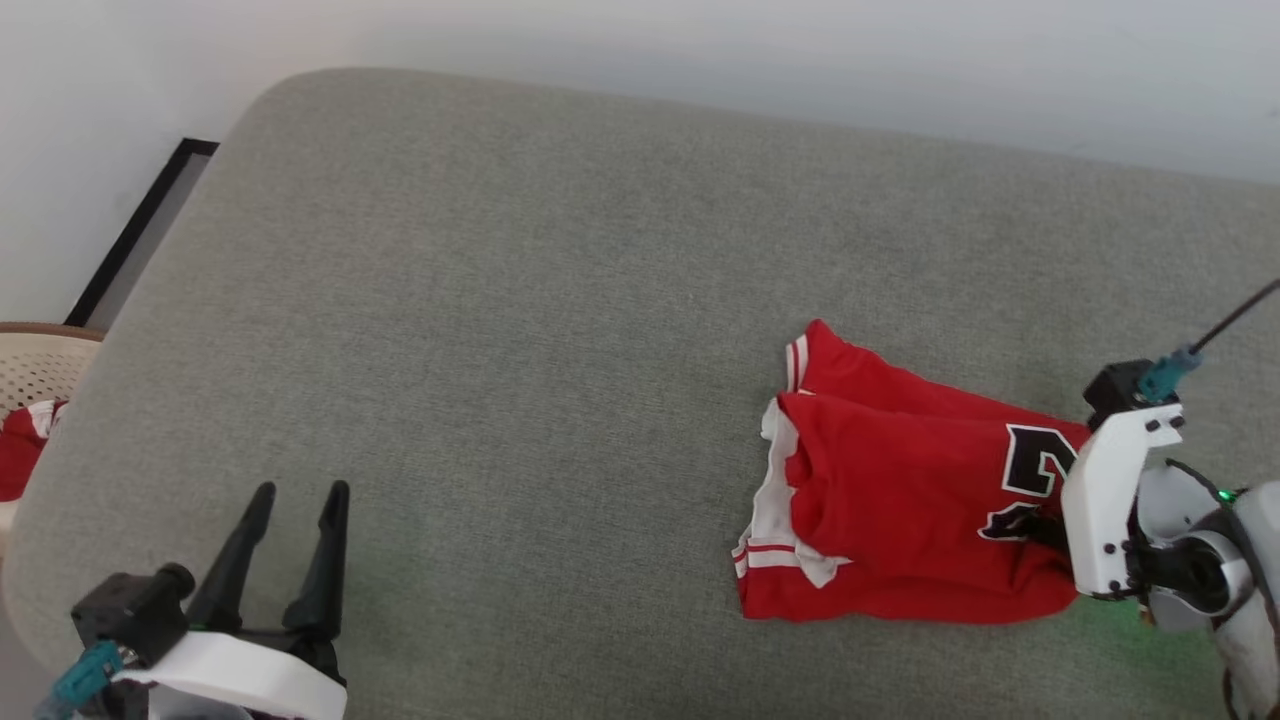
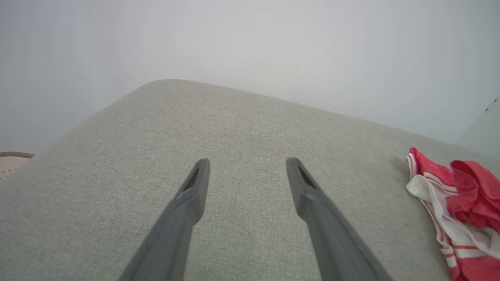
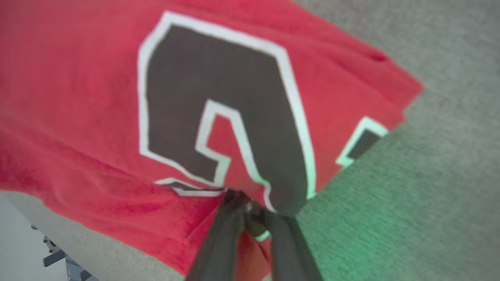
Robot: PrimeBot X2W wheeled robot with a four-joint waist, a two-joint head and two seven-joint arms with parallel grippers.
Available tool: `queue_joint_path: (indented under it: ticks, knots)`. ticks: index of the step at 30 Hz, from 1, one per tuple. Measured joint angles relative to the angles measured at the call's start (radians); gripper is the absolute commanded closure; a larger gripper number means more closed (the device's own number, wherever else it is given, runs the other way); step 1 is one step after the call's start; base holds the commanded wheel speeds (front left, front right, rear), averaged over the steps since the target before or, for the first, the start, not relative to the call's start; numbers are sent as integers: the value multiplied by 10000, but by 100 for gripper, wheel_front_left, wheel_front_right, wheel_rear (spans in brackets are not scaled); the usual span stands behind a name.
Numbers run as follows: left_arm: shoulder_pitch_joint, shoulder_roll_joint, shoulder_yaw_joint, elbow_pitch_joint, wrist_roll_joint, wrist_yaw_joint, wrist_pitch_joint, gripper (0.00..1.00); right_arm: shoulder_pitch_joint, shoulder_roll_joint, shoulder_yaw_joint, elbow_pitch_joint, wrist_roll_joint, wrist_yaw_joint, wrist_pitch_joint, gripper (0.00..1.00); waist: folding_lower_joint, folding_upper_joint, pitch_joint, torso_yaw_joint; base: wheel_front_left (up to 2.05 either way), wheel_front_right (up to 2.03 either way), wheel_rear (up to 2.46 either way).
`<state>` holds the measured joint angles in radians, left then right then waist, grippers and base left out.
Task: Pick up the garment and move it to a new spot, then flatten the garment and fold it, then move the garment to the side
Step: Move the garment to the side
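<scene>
The garment (image 1: 900, 500) is a red shirt with white striped trim and black white-outlined numerals, lying folded on the right part of the grey cushion (image 1: 550, 300). My right gripper (image 1: 1040, 528) is at its right edge, fingers pinched into the cloth. In the right wrist view the two dark fingers (image 3: 226, 234) meet on a fold of the garment (image 3: 78, 117) just below the numeral. My left gripper (image 1: 300, 492) is at the lower left, open and holding nothing, far from the shirt. The left wrist view shows its spread fingers (image 2: 195, 187) over bare cushion and the garment (image 2: 465, 207) at the right edge.
A pale perforated basket (image 1: 35, 365) with red cloth inside stands off the cushion's left edge. A white wall (image 1: 700, 50) runs behind the cushion. A dark skirting strip runs along the foot of the wall by the back left corner.
</scene>
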<state>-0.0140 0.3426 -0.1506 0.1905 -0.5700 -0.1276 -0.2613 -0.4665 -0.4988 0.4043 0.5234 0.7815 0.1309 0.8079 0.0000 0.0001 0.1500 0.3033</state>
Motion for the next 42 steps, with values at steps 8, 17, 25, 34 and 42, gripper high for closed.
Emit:
queue_joint_path:
  ticks: [8,17,25,34,42]
  knots:
    - [-434,52,132,-105,25,0,0,0,-181,-454,-301,-1041,-153,6,-226,100,0,0,202,-536,0,0,0]
    - [-1164,157,-82,-391,247,0,0,0,-492,-1260,-1496,-1856,-961,4,-546,100,0,0,518,-1520,0,0,0]
    - [-2111,428,-988,-581,433,-2,-2,0,-958,-1647,-2575,-1599,-1768,4,-685,100,0,0,887,-2529,0,0,0]
    - [-3603,648,-2345,-552,606,0,0,0,-1968,-2176,-3160,-742,-2840,4,-1413,100,0,-1,1594,-3484,0,0,0]
    - [-5053,717,-3591,-420,560,0,0,0,-2868,-2508,-3191,564,-4088,4,-2917,100,0,0,2389,-3985,0,0,0]
